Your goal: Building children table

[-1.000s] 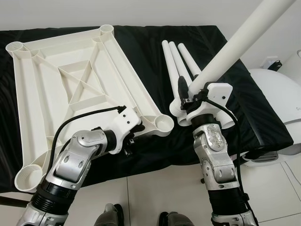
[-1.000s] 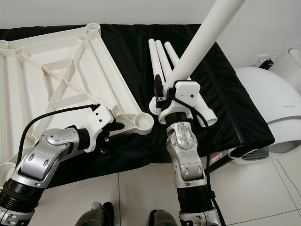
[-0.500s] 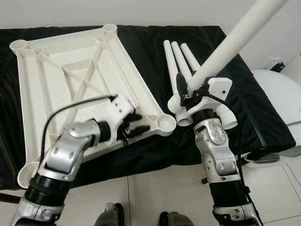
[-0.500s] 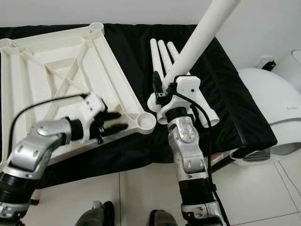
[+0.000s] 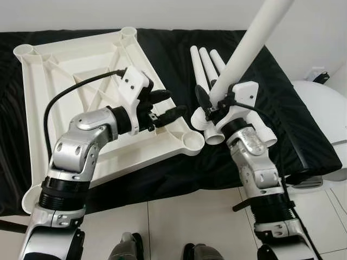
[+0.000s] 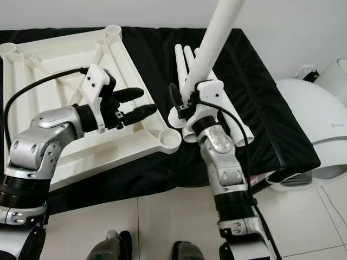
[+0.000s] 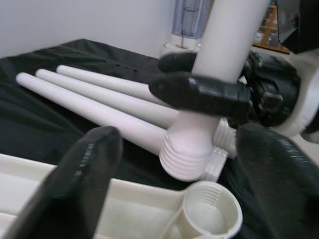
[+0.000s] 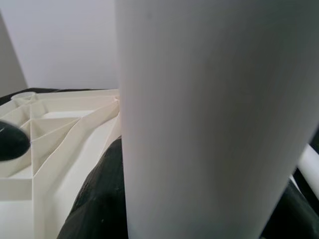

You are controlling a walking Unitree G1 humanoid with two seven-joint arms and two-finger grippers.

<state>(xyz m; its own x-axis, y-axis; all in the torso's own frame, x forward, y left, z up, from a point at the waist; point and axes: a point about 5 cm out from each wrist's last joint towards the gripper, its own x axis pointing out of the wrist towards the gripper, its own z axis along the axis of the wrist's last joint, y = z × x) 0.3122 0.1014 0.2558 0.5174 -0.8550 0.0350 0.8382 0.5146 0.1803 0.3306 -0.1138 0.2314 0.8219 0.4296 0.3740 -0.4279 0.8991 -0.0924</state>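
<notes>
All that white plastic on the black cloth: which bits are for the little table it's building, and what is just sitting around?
For the job:
- white ribbed plastic tabletop, underside up
- long white tube leg held in the right gripper
- three spare white tube legs lying on the cloth
- left gripper, open, near the corner socket

Lying about:
- black cloth
- rounded white appliance on the floor

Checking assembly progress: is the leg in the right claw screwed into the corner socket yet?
Not yet. The right claw holds the leg above the cloth, beside the empty corner socket.
</notes>
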